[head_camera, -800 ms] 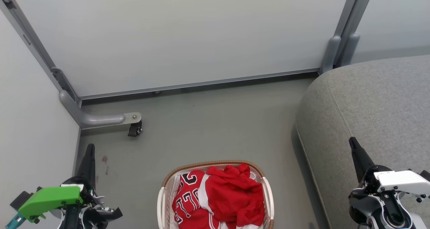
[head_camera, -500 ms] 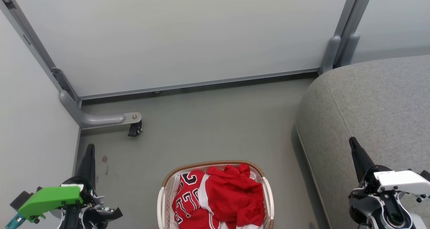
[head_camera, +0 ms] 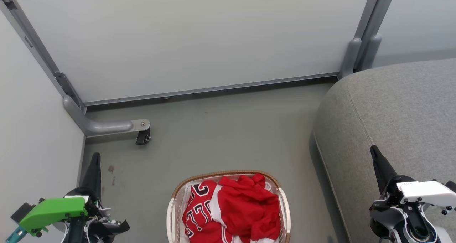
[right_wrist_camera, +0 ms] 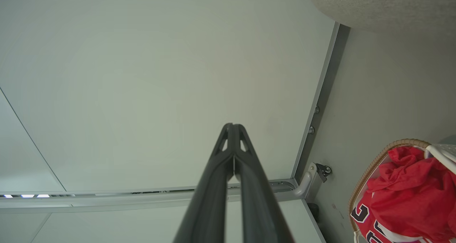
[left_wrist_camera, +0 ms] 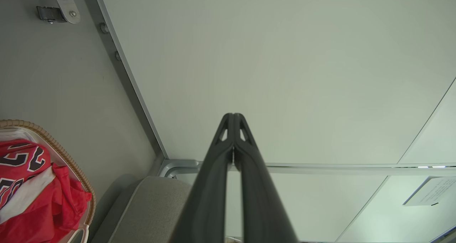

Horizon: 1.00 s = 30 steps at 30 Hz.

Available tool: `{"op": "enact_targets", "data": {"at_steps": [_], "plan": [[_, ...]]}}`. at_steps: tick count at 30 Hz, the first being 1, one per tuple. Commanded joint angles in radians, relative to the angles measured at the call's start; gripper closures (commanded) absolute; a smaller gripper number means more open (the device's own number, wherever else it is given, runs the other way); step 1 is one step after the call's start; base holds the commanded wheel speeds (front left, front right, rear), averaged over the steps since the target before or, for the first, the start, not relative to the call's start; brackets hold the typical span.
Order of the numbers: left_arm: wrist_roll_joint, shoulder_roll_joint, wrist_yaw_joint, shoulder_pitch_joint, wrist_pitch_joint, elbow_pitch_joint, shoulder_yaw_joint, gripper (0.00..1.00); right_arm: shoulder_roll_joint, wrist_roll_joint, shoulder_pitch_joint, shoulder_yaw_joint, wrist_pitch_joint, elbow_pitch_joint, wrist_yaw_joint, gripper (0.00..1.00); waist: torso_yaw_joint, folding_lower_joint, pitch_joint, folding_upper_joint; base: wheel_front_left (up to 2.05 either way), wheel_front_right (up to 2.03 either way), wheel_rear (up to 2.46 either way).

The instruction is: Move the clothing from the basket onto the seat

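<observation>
The clothing [head_camera: 231, 207] lies crumpled in the basket [head_camera: 228, 172], an oval tub of white perforated plastic with a brown woven rim and a white liner. A red jersey [head_camera: 197, 209] with black-and-white lettering is on the left, and a plain red garment [head_camera: 249, 209] with white trim is heaped against it. The seat [head_camera: 392, 107] is to the right, a broad grey cushion of coarse fabric with rounded edges and a stitched seam. A strip of smooth grey floor [head_camera: 221, 129] lies between it and the basket. Pale matte panels [head_camera: 196, 36] in grey metal frames close off the far side, and a curved foot with a black caster [head_camera: 143, 136] juts onto the floor. The left gripper [head_camera: 95, 156] and the right gripper [head_camera: 373, 150] are both apart from the basket. Each has its long dark jaws pressed together on nothing, and the right one is above the seat's edge.
</observation>
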Motion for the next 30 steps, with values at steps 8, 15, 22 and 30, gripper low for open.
{"op": "enact_targets", "data": {"at_steps": [8, 15, 22, 30], "plan": [[-0.005, 0.006, -0.006, -0.011, 0.004, -0.001, 0.002, 1.00, -0.006, 0.003, 0.002, -0.001, 0.003, -0.003, 0.000, 1.00, 0.000, 0.0000, 0.000, 0.0000, 0.00, 0.00, 0.00], [-0.005, 0.006, -0.006, -0.011, 0.004, -0.001, 0.002, 1.00, -0.006, 0.003, 0.002, -0.001, 0.003, -0.003, 0.000, 1.00, 0.000, 0.0000, 0.000, 0.0000, 0.00, 0.00, 0.00], [0.000, -0.002, 0.002, 0.006, -0.001, 0.013, -0.002, 0.00, 0.004, 0.000, 0.003, 0.001, -0.001, 0.013, 0.000, 0.00, 0.000, 0.0000, 0.000, 0.0000, 0.00, 0.00, 0.00], [0.011, -0.007, 0.002, 0.033, -0.027, 0.035, -0.036, 0.00, 0.012, -0.009, 0.026, 0.020, -0.027, 0.040, 0.000, 0.00, 0.000, 0.0000, 0.000, 0.0000, 0.00, 0.00, 0.00]]}}
